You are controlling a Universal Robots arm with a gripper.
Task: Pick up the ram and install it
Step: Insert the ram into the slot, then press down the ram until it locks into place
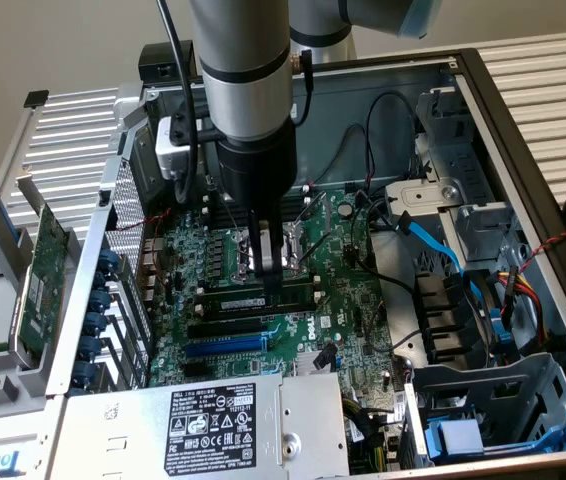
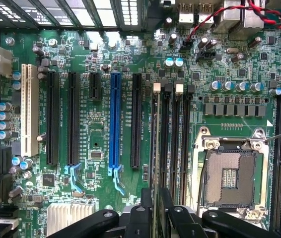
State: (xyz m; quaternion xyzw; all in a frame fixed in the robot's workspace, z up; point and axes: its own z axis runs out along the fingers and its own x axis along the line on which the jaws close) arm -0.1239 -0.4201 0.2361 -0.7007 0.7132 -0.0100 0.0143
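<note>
Exterior view: my gripper (image 1: 272, 272) stands over the ram (image 1: 253, 300), seated beside the CPU socket (image 1: 263, 245) | Wrist view: fingers (image 2: 141, 215) part-spread, straddling the ram's (image 2: 156, 163) edge beside the socket (image 2: 228, 176); grip unclear | Risk: uneven push leaves one end unlatched

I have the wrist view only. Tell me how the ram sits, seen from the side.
Observer: In the exterior view the ram stands on edge along a memory slot, its white label showing, with the gripper directly over it.
Operator: Report what lies outside the case.
Observer: A green expansion card with a metal bracket sits beyond the case wall, on the exterior view's left.
Operator: Now the right side.
Observer: A blue cable runs through the case there.
</note>
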